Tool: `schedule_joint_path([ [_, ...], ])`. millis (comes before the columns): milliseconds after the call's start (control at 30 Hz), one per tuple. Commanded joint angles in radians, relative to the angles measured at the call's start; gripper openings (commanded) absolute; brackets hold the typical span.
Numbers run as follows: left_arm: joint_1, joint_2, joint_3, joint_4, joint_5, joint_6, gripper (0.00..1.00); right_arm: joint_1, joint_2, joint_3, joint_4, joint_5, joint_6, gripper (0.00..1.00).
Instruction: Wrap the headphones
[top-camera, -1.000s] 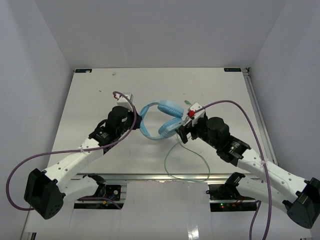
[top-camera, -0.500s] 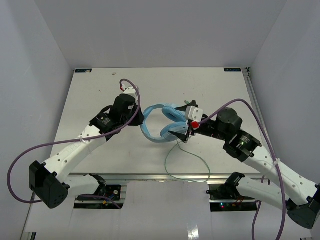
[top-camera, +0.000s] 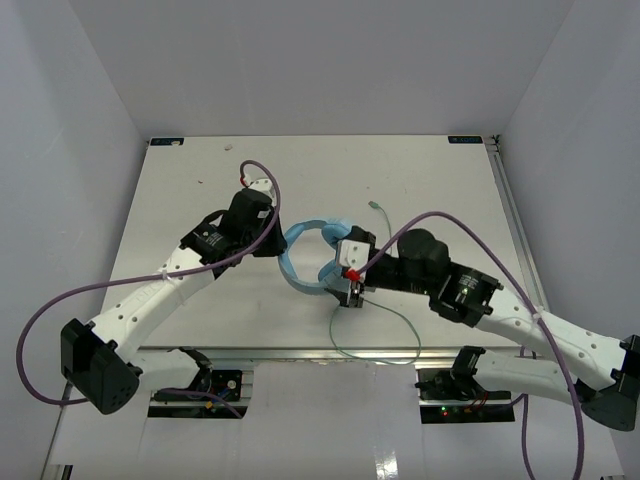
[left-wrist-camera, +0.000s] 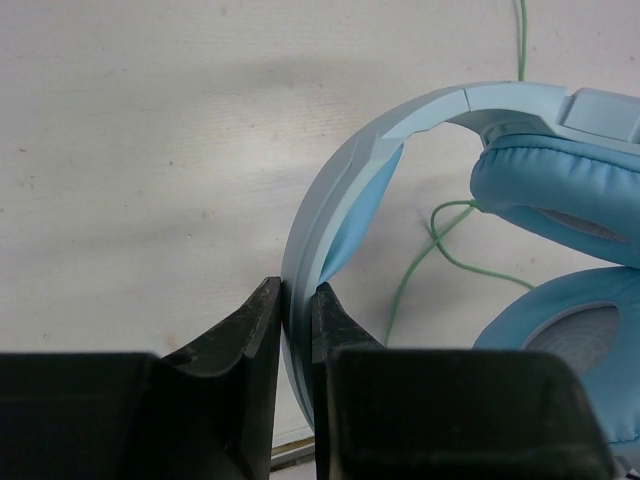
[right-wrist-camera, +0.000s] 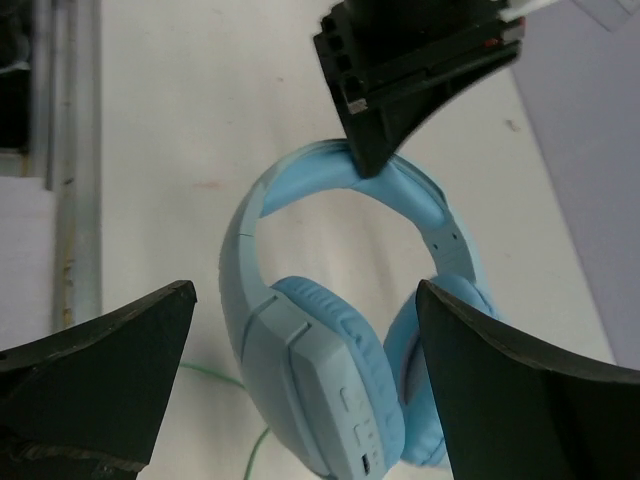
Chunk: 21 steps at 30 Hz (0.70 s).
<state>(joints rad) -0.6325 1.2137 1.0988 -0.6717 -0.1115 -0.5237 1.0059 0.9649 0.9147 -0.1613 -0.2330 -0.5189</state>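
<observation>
- My left pincer (left-wrist-camera: 297, 303) is closed tight on the headphones (top-camera: 293, 262). It has one finger on each side of the thin blue headband (left-wrist-camera: 345, 175).
- My right pincer (right-wrist-camera: 305, 320) is spread as wide as it goes and has hold of nothing. Its two fingers stand either side of the padded earcups (right-wrist-camera: 325, 375), apart from them.
- The headphones are near the middle of the table (top-camera: 190, 190), between my two arms, with the headband toward my left arm and the earcups toward my right.
- I cannot tell whether the earcups rest on the table.
- The thin green cord (top-camera: 395, 322) trails from the earcups in a loose loop toward the near edge.
- Its plug (top-camera: 372, 205) lies on the table beyond my right pincer.
</observation>
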Motion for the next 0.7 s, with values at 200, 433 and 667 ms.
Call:
schedule_joint_path([
  [200, 0.118, 0.082, 0.184, -0.016, 0.114, -0.213, 0.0, 0.314, -0.113, -0.323, 0.52, 0.77, -0.183, 0.9],
  [433, 0.137, 0.08, 0.2, -0.026, 0.221, -0.287, 0.0, 0.417, -0.025, -0.408, 0.782, 0.874, -0.445, 0.9],
  [667, 0.137, 0.028, 0.155, -0.007, 0.233, -0.314, 0.0, 0.444, 0.09, -0.349, 0.836, 0.821, -0.606, 0.91],
])
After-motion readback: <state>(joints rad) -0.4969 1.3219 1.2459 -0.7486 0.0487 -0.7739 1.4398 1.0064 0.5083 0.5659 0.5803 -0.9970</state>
